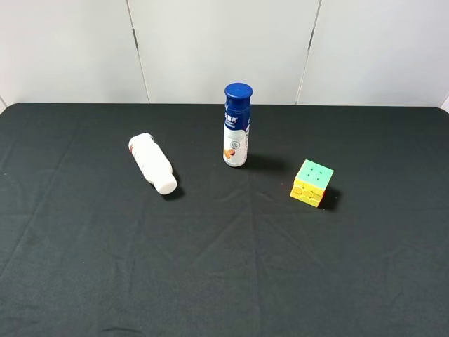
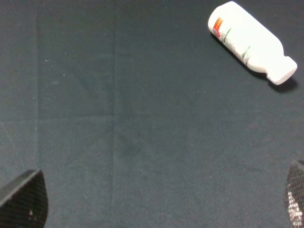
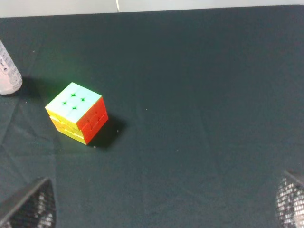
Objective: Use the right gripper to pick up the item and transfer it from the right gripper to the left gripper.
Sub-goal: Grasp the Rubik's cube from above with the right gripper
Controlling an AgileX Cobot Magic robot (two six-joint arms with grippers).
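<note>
The item, a small puzzle cube [image 1: 312, 182] with a green top and yellow and red sides, sits on the black cloth right of centre. In the right wrist view the cube [image 3: 77, 111] lies some way ahead of my right gripper [image 3: 166, 194] and off to one side. That gripper's fingertips [image 3: 33, 204] stand wide apart, open and empty. My left gripper [image 2: 161, 194] is also open and empty, with its fingertips [image 2: 23, 199] at the frame's corners. Neither gripper shows in the exterior high view.
A blue-capped bottle [image 1: 236, 126] stands upright behind and left of the cube; its base shows in the right wrist view [image 3: 7, 71]. A white bottle [image 1: 152, 163] lies on its side at centre left, ahead of the left gripper [image 2: 249, 42]. A black cloth [image 1: 224, 281] covers the table.
</note>
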